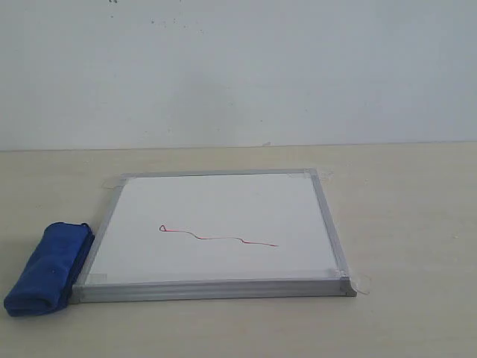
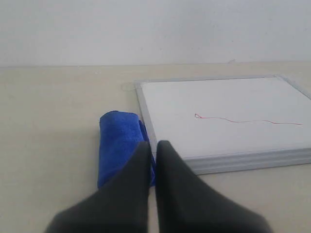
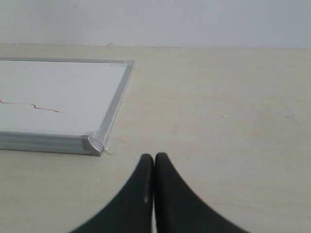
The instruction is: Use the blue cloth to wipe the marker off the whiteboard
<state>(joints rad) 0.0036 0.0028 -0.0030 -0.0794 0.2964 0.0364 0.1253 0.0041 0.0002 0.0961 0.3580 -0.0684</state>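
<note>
The blue cloth (image 1: pixel 48 268) touches the whiteboard's (image 1: pixel 223 201) left edge; open table (image 1: pixel 406 224) spreads beyond its right. Left gripper (image 2: pixel 154 145) and right gripper (image 3: pixel 154 158) sit closed, empty.

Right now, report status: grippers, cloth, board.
Left gripper shut, empty, pointed at blue cloth. Right gripper shut, empty, off whiteboard corner. Red marker line unwiped; cloth beside the frame. Nothing in the way.
</note>
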